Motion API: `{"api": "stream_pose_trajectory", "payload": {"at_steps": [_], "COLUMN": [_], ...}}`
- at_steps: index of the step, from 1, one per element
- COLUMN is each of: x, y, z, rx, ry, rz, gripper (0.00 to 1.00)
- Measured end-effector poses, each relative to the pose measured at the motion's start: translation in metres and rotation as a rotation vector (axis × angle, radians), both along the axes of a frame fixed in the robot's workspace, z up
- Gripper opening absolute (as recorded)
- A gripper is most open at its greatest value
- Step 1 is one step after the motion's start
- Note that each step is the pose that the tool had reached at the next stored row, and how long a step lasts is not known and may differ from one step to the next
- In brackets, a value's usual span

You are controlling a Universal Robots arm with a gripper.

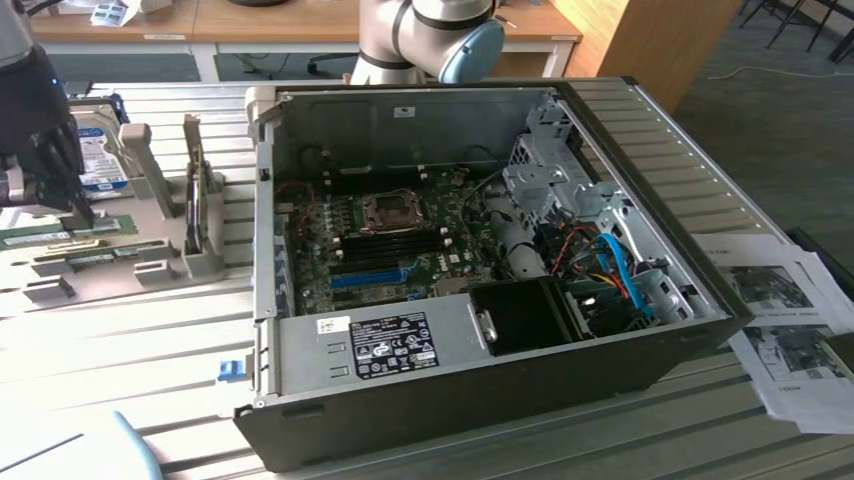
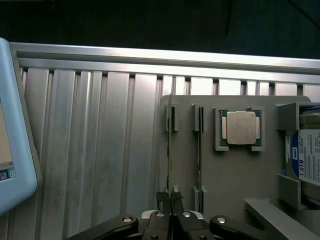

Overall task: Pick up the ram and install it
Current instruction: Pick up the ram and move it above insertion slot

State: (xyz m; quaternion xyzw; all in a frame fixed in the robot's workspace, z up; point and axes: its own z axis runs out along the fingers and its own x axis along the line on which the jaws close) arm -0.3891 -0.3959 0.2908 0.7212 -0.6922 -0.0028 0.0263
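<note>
The gripper [image 2: 170, 200] is hanging over the grey holder [image 2: 225, 180], its fingers [image 2: 162, 199] pressing together on the top edge of the ram [image 2: 169, 145]. The ram is lifted out of the holder's outermost slot, the one next to the bare slatted table [image 2: 100, 150]. A second stick [image 2: 200, 145] is standing in the holder's next slot, parallel to the ram and just beside it. Beyond that, a square silver processor [image 2: 241, 128] is lying flat in a recess of the holder, and a hard drive [image 2: 306, 157] with a blue label is sitting at the holder's far side. Well apart from the holder, an open computer case [image 1: 441, 420] is lying on the table, exposing its motherboard [image 1: 387, 250].
</note>
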Motion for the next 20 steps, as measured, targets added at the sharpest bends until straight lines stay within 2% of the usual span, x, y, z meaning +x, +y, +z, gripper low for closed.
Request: {"api": "stream_pose_trajectory", "payload": {"at_steps": [12, 20], "x": [0.0, 0.0], "y": [0.0, 0.0], "z": [0.0206, 0.0334], "rx": [-0.0106, -0.0156], "ry": [0.001, 0.0012], "rz": [-0.003, -0.003], "gripper": [0.11, 0.11]}}
